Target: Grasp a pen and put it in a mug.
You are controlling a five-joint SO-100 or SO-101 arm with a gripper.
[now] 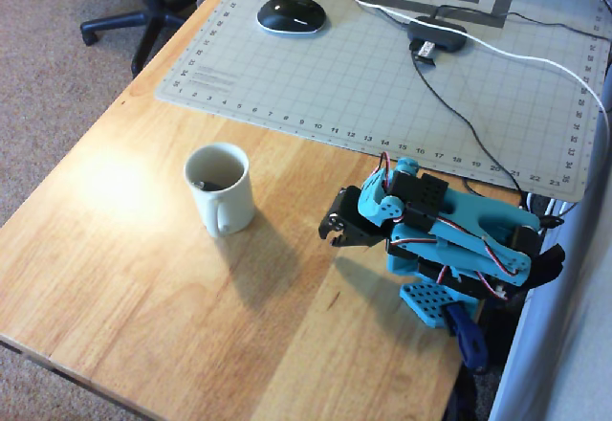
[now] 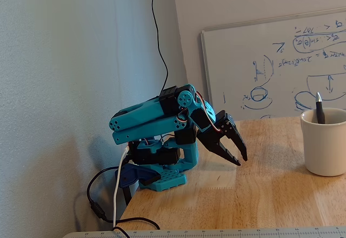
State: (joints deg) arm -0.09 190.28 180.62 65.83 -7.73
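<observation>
Cream mug (image 1: pixel 220 189) stands on the wooden surface (image 1: pixel 115 249) left of my arm in the overhead view, with 1 pen (image 2: pixel 319 108) upright inside it. The jaws (image 2: pixel 238 154) look nearly together and empty, though I can't be sure. Task seems done; next I'd just park.

wooden table (image 1: pixel 143 249), beige carpet (image 1: pixel 38 77), office chair (image 1: pixel 134 10), whiteboard (image 2: pixel 281 65) against grey wall (image 2: pixel 65 59).

Bare desk (image 1: pixel 143 268) lies open between claw (image 1: pixel 335 237) and mug (image 1: pixel 222 191); mouse (image 1: pixel 291 14) and cables (image 1: pixel 459 105) crowd the far mat (image 1: pixel 316 86)
</observation>
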